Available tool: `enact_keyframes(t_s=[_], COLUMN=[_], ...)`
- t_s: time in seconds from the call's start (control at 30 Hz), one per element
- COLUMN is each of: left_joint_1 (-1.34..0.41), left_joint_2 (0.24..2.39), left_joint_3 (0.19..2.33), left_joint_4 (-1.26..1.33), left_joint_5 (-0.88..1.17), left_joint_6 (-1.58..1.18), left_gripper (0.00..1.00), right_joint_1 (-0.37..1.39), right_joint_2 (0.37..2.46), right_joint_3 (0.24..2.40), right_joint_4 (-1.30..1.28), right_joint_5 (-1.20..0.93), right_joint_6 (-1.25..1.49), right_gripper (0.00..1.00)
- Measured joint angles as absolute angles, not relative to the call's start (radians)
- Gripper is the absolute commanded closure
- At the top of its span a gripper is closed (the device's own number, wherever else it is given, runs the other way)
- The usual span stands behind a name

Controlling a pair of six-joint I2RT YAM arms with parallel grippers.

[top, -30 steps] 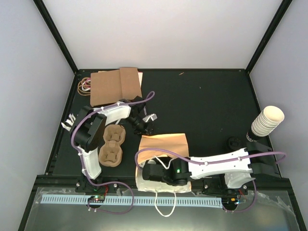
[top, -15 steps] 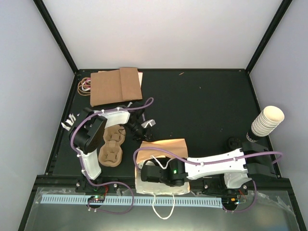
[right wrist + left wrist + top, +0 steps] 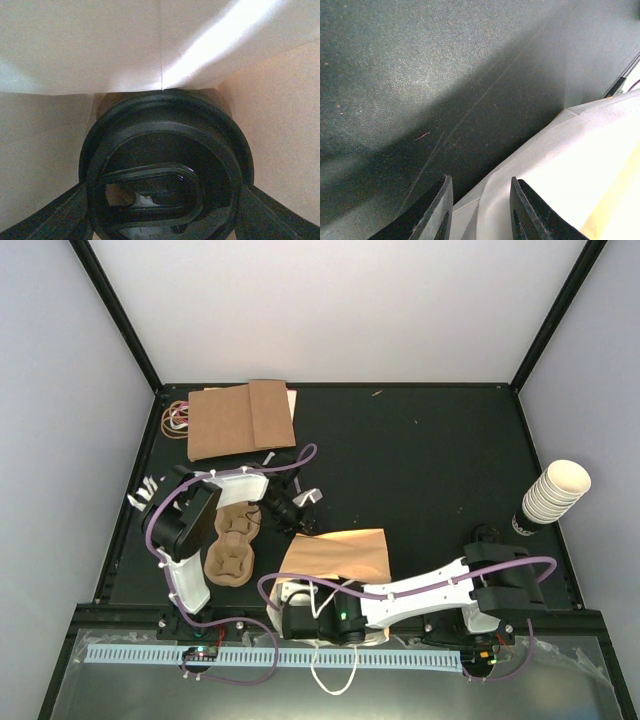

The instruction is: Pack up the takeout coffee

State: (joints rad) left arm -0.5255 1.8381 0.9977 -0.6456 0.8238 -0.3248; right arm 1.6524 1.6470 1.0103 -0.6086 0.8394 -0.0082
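The takeout coffee (image 3: 165, 150), clamped in the right gripper (image 3: 165, 210) with its lid toward the wrist inside the paper bag (image 3: 340, 552), may tip on release if the narrowly parted left gripper (image 3: 480, 181), its hold on the rim unclear, lets the mouth sag.

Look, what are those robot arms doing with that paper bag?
They are packing takeout coffee. The right gripper is deep inside the brown paper bag, holding a black-lidded coffee cup between its fingers. The left gripper is at the bag's far corner with a finger on each side of the edge, probably steadying it, though a firm pinch isn't clear. The pulp cup tray lies beside the left arm, outside the bag.
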Motion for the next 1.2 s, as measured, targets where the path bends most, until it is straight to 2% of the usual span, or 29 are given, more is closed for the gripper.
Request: enact_keyframes(t_s=[0.37,0.57,1.2], left_joint_1=[-0.535,-0.538,-0.54], left_joint_2=[1.822,1.811,1.779], left_joint_3=[0.994,0.991,0.96], left_joint_4=[-0.636,-0.614,-0.535], left_joint_5=[0.828,0.804,0.788], left_joint_6=[-0.337,-0.345,-0.374], left_gripper=[0.67,0.68,0.68], right_joint_1=[1.655,1.658,1.66], right_joint_2=[1.633,1.726,1.793], right_joint_3=[1.016,1.078,1.105], right_joint_4=[-0.637,-0.68,-0.713], right_joint_5=[0.824,0.87,0.933], right_joint_6=[0.006,0.038,0.074], right_gripper=[0.46,0.46,0.46])
